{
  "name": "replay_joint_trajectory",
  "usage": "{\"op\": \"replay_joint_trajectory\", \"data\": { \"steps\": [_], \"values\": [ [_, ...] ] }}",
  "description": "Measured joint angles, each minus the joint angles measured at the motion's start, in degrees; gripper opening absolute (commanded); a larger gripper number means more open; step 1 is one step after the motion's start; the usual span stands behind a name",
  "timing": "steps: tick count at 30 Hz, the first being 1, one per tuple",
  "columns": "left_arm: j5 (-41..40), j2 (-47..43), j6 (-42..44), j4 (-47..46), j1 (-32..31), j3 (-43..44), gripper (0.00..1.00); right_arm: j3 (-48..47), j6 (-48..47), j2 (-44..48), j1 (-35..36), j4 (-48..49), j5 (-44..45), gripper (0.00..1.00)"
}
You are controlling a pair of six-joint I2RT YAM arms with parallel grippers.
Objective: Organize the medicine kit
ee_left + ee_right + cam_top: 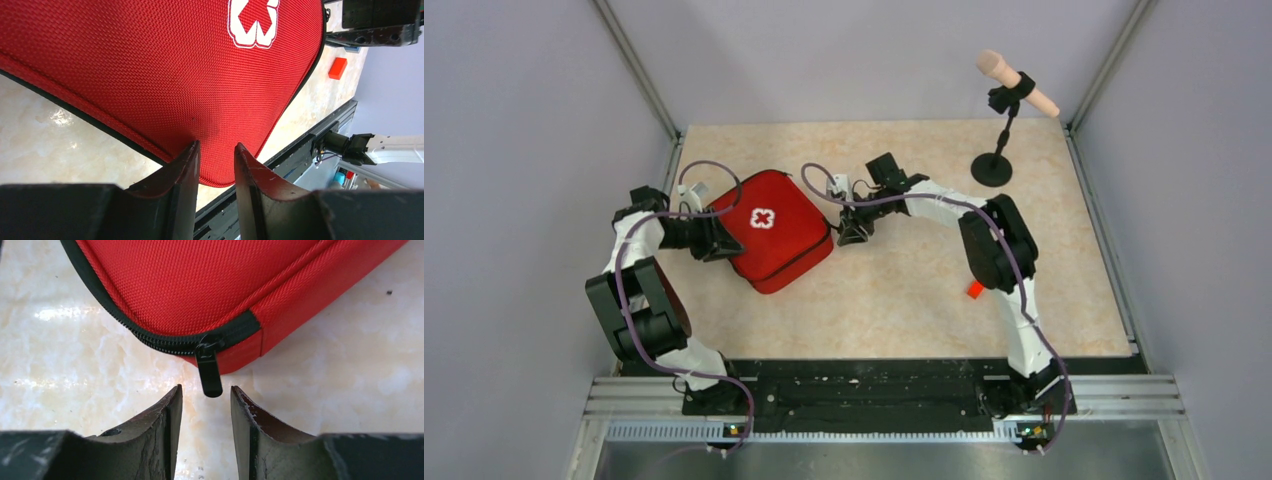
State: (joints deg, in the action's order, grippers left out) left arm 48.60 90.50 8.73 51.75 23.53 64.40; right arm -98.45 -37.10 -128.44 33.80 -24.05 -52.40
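Observation:
The red medicine kit (pixel 774 235) lies closed on the table, white cross on its lid. My left gripper (pixel 722 243) is at the kit's left edge; in the left wrist view its fingertips (pixel 216 150) stand slightly apart, with the kit's red fabric (pixel 150 65) edge between them. My right gripper (pixel 852 238) is at the kit's right corner. In the right wrist view it (pixel 206 390) is open just short of the black zipper pull (pixel 209 372), which hangs from the closed zipper of the kit (pixel 200 285). The pull is not gripped.
A small red block (pixel 975 290) lies on the table beside the right arm and shows in the left wrist view (pixel 337 68). A microphone on a black stand (pixel 999 150) stands at the back right. Grey walls enclose the table.

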Motion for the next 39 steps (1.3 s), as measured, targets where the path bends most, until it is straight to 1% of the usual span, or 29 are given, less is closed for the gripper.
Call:
{"op": "replay_joint_trajectory", "data": {
  "steps": [4, 10, 17, 28, 34, 39],
  "values": [
    [0.09, 0.0, -0.02, 0.02, 0.0, -0.09, 0.36, 6.27, 2.4, 3.13, 1.29, 7.1, 5.14, 0.43],
    [0.44, 0.0, -0.02, 0.02, 0.0, -0.13, 0.36, 10.47, 4.33, 8.11, 2.62, 14.78, 11.17, 0.46],
    [0.9, 0.0, -0.02, 0.02, -0.2, -0.13, 0.36, 12.92, 3.61, 12.24, 4.76, 18.78, 17.64, 0.45],
    [1.57, 0.0, -0.02, 0.02, -0.39, -0.15, 0.36, 12.94, -0.76, 12.76, 7.45, 18.16, 25.22, 0.47],
    [1.75, 0.02, -0.02, 0.04, -0.44, -0.15, 0.35, 12.94, -3.89, 12.87, 7.74, 16.26, 25.99, 0.5],
    [1.75, 0.02, -0.02, 0.09, -0.5, -0.15, 0.35, 12.94, -5.68, 12.81, 8.07, 12.59, 25.16, 0.5]
  ]
}}
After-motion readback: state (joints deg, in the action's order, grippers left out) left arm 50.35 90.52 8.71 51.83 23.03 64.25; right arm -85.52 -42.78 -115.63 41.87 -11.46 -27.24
